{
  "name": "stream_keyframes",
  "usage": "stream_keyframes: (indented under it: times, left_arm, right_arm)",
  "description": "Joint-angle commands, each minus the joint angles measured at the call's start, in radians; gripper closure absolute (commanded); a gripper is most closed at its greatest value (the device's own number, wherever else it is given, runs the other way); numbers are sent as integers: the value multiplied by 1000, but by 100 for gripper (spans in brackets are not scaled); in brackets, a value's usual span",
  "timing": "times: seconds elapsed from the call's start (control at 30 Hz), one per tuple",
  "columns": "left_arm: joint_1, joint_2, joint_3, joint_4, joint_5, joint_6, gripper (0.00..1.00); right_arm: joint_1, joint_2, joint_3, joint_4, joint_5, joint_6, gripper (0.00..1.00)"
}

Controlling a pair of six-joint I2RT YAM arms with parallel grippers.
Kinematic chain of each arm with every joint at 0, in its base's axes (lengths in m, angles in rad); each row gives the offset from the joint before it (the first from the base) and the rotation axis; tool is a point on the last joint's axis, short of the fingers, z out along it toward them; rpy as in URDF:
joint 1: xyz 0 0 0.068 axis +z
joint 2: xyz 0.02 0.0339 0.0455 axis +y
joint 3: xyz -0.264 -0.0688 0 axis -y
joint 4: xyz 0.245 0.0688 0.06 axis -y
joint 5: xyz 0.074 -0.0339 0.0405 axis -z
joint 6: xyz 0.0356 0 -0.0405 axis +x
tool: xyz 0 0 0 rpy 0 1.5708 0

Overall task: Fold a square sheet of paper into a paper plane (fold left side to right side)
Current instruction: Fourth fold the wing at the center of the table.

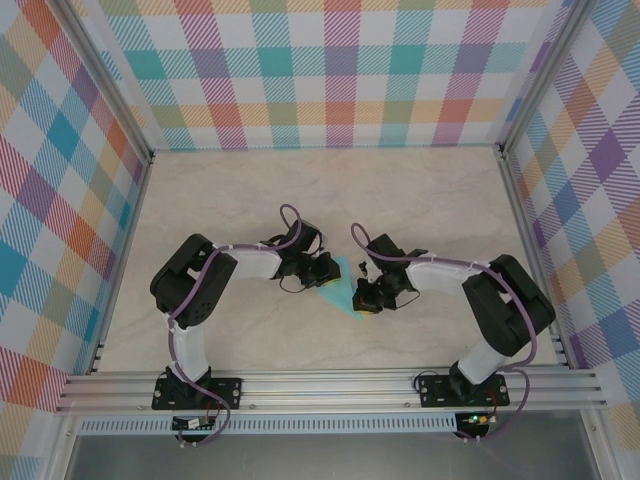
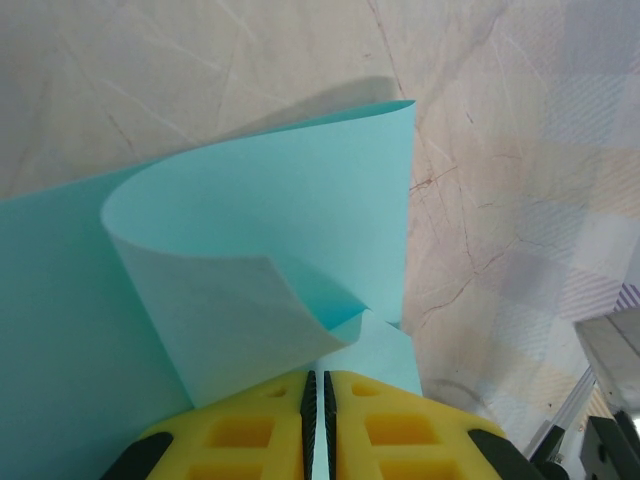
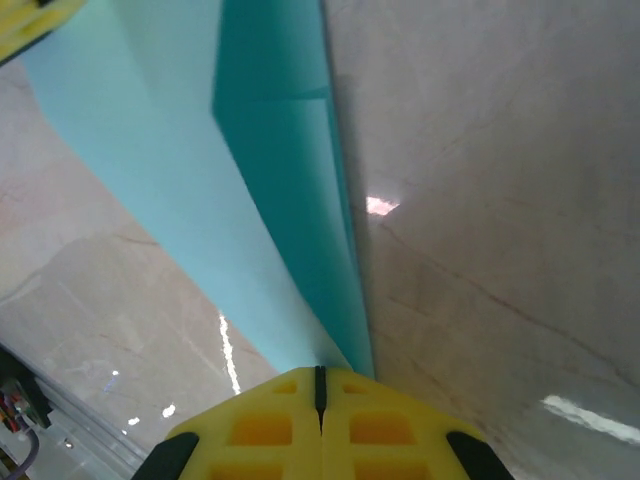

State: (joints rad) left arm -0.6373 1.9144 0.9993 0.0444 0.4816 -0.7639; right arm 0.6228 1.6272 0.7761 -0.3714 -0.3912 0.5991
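Observation:
The square sheet of paper (image 1: 341,291) is turquoise and lies between my two arms at the middle of the table, partly folded. In the left wrist view the paper (image 2: 270,210) curls up and over itself, with a loose flap near the fingers. My left gripper (image 1: 325,272) (image 2: 320,380) is slightly open at the sheet's edge, with a thin strip of paper visible between its pads. In the right wrist view the paper (image 3: 260,190) narrows down to the seam of my right gripper (image 1: 365,297) (image 3: 320,370), which is shut on that end. A folded layer shows darker along the sheet's right edge.
The marble-look tabletop (image 1: 300,200) spreads around the paper. Checked walls (image 1: 330,70) close off the back and both sides. An aluminium rail (image 1: 330,385) runs along the near edge by the arm bases.

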Motion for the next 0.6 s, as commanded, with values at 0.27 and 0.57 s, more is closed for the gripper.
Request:
stream_keyframes:
  times: [0.27, 0.57]
  left_arm:
    - [48, 22, 33, -166, -80, 86, 86]
    - [161, 81, 128, -225, -47, 177, 86]
  right_arm:
    - [5, 29, -47, -88, 119, -27, 98]
    - [5, 26, -80, -109, 135, -41, 99]
